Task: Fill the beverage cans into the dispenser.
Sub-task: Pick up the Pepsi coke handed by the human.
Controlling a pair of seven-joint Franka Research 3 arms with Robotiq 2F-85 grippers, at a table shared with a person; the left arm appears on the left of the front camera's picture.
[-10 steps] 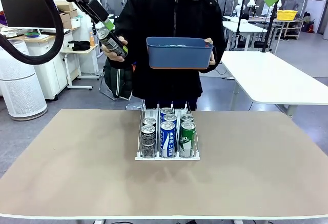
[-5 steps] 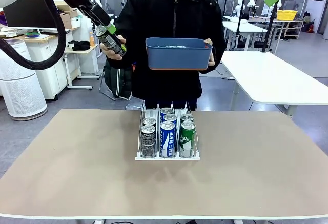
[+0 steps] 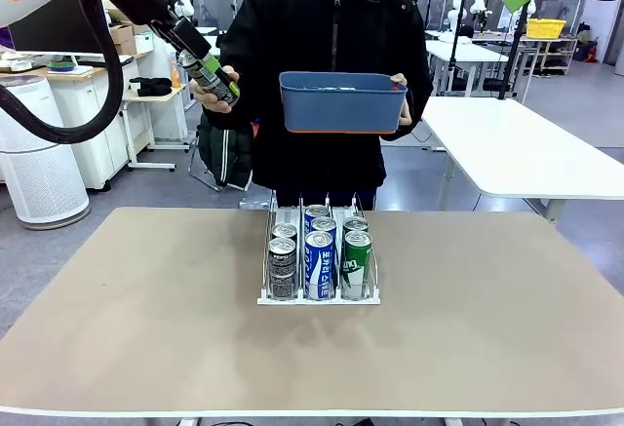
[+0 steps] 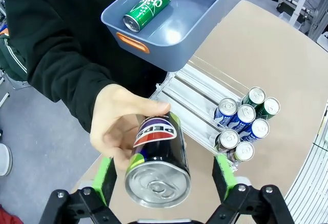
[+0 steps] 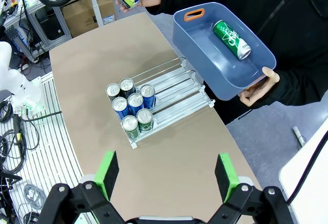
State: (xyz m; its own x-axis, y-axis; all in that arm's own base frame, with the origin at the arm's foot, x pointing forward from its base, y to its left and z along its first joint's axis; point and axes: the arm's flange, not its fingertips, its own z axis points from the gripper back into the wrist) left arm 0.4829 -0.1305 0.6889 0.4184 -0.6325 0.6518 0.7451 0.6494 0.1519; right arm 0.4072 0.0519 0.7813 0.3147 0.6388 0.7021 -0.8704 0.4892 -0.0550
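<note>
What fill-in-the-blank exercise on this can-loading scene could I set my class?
1. The dispenser holds ____ cans in all.
2. The blue tub that the person holds contains one ____ can.
3. The left gripper stands ____ around a black can held in the person's hand.
4. The three cans in the dispenser's middle lane are ____.
Missing words: seven, green, open, blue.

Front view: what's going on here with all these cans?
A person's hand holds out a black can inside the open left gripper. The other hand carries a blue tub with one green can. The rack on the table holds seven cans. The right gripper hangs open above.
</note>
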